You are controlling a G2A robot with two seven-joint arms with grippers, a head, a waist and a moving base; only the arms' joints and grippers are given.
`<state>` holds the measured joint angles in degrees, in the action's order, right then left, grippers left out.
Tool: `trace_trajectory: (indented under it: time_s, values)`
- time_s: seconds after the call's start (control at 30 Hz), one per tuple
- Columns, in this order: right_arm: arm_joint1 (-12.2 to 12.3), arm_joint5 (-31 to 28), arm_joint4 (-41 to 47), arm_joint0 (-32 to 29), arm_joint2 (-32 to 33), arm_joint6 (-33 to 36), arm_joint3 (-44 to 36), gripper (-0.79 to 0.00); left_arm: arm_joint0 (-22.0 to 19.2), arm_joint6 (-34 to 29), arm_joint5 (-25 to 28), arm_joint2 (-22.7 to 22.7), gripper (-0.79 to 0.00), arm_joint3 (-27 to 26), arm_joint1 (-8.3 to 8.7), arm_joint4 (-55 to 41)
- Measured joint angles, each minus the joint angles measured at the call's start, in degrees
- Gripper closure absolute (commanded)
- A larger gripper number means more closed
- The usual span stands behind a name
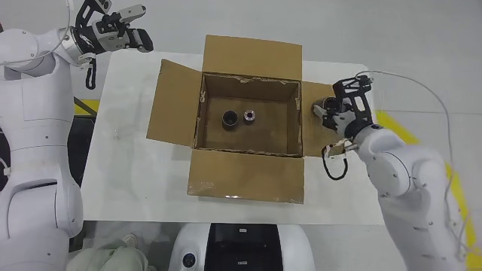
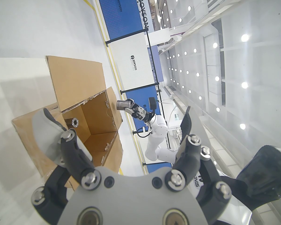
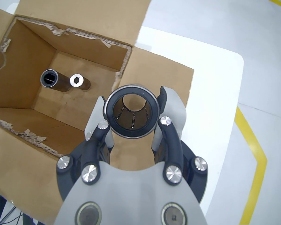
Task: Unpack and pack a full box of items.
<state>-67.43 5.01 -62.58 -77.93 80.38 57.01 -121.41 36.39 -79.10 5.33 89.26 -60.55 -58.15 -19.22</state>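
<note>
An open cardboard box [image 1: 248, 150] stands in the middle of the white table [image 1: 128, 143], flaps folded out. Two metal cylinders stand upright on its floor: a dark hollow sleeve [image 1: 229, 120] [image 3: 49, 78] and a silvery bushing [image 1: 249, 116] [image 3: 76, 80] beside it. My right gripper [image 1: 325, 111] [image 3: 132, 111] hovers over the box's right flap [image 3: 154, 71], shut on a third hollow metal cylinder [image 3: 132, 111] [image 2: 122, 104] held upright. My left gripper [image 1: 143, 39] [image 2: 114, 127] hangs open and empty above the table's far left corner, away from the box [image 2: 93, 118].
The table's rounded right edge [image 3: 236, 57] lies close past the right flap. Yellow floor tape [image 3: 250, 132] runs beyond it. Bare table surface stretches left of the box.
</note>
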Motion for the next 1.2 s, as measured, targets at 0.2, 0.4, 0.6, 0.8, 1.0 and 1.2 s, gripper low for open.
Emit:
trace_trajectory:
  time_s: [0.2,0.4,0.6,0.8,1.0,1.2]
  values:
    - [0.2,2.92,-1.71,-2.41,3.18,-0.39,-0.39,0.0,0.0,0.0,0.0,0.0,-0.785,0.0,0.0,0.0]
    - [0.32,5.15,-3.31,-4.18,5.43,-0.23,0.34,0.0,0.0,0.0,0.0,0.0,-0.785,0.0,0.0,0.0]
    - [0.26,7.14,-2.8,-5.17,7.31,-1.37,2.08,0.0,0.0,0.0,0.0,0.0,-0.785,0.0,0.0,0.0]
    - [0.11,8.98,-1.97,-5.54,8.51,-3.62,4.57,0.0,0.0,0.0,0.0,0.0,-0.785,0.0,0.0,0.0]
    - [-0.07,9.39,-0.21,-4.67,8.75,-5.17,9.47,0.0,0.0,0.0,0.0,0.0,-0.785,0.0,0.0,0.0]
    - [-0.26,9.83,1.66,-3.81,9.06,-7.47,15.0,0.0,0.0,0.0,0.0,0.0,-0.785,0.0,0.0,0.0]
